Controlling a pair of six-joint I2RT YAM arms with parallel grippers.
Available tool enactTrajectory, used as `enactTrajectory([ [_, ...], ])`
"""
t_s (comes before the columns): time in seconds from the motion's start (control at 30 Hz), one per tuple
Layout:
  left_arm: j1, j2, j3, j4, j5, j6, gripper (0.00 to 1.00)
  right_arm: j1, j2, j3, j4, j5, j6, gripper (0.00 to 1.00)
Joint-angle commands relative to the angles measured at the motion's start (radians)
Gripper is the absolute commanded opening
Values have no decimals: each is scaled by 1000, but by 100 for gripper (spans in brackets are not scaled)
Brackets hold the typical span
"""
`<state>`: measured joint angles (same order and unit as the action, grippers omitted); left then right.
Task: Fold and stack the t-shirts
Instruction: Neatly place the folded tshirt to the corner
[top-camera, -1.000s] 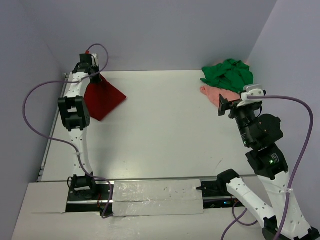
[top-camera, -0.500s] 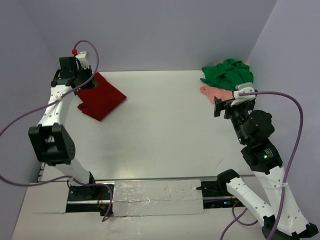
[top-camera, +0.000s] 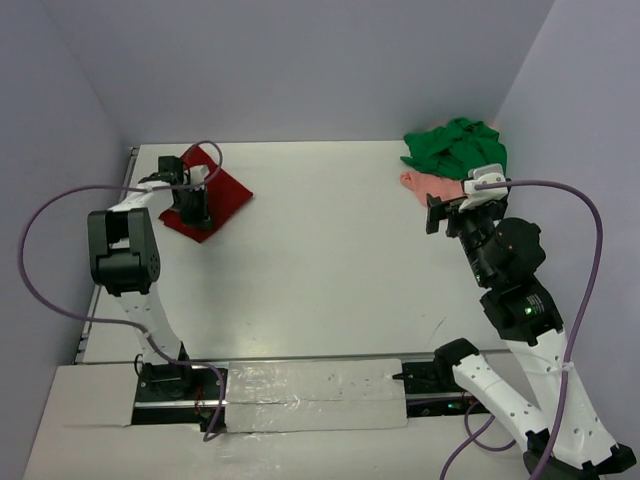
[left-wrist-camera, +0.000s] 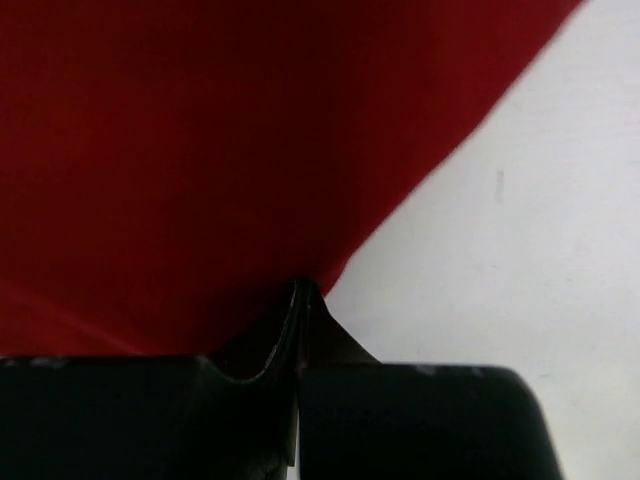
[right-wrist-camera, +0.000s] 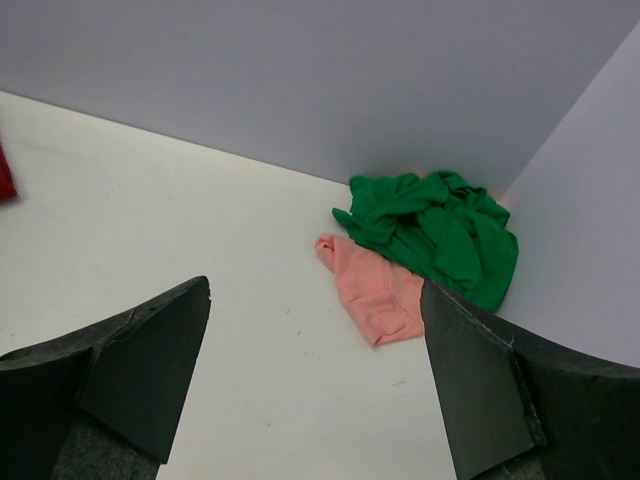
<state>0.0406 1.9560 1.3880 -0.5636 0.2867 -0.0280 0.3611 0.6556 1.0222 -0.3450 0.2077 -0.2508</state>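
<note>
Red cloth meets the closed tips of the left gripper (left-wrist-camera: 302, 290); whether a fold is pinched, I cannot tell. The dark red t-shirt (top-camera: 225, 190) lies at the worktop's (top-camera: 330, 250) far-left corner, close to the left edge. It looks soft, light and limp, so a hem corner is probably the best hold. The right gripper (right-wrist-camera: 315, 288) gapes empty near the green t-shirt (right-wrist-camera: 440, 235) and the pink t-shirt (right-wrist-camera: 375, 290) in the far-right corner. Bare worktop between the two corners gives room for folding.
</note>
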Motion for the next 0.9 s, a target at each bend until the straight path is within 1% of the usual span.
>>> enactTrajectory([
  [0.0, 2, 65, 95, -1, -15, 17, 3, -8, -16, 15, 20, 1, 7, 92],
  [0.1, 1, 153, 175, 13, -26, 17, 3, -7, -22, 16, 18, 5, 5, 92],
  [0.17, 2, 197, 247, 33, -58, 16, 2, -8, -24, 19, 17, 10, 2, 92],
  [0.2, 2, 240, 275, 39, -67, 5, 1, -8, -25, 22, 17, 15, 2, 92],
  [0.33, 18, 326, 448, 73, -144, -55, 1, -10, -36, 38, 3, 27, -7, 92],
  [0.37, 28, 380, 488, 62, -153, -73, 1, -10, -37, 39, -3, 29, -7, 92],
  [0.4, 34, 415, 596, 39, -165, -81, 1, -10, -42, 45, -8, 36, -10, 92],
  [0.47, 56, 481, 708, -39, -193, -93, 1, -10, -51, 52, -18, 36, -11, 92],
  [0.5, 64, 535, 792, -56, -198, -98, 1, -10, -53, 55, -25, 36, -11, 92],
  [0.53, 71, 552, 821, -68, -205, -101, 1, -10, -60, 59, -34, 39, -11, 92],
  [0.6, 94, 577, 845, -70, -237, -102, 1, -10, -66, 58, -40, 42, -13, 92],
  [0.67, 123, 570, 827, -42, -247, -107, 1, -10, -77, 49, -43, 44, -15, 92],
  [0.73, 143, 552, 790, -39, -232, -115, 1, -10, -77, 32, -45, 39, -12, 92],
  [0.8, 162, 505, 729, -41, -161, -116, 3, -10, -54, 13, -42, 33, 4, 94],
  [0.83, 165, 479, 699, -42, -115, -110, 14, -10, -41, 9, -54, 24, 2, 95],
  [0.87, 163, 399, 606, -13, -9, -107, 23, -10, -24, 3, -58, -8, 4, 96],
])
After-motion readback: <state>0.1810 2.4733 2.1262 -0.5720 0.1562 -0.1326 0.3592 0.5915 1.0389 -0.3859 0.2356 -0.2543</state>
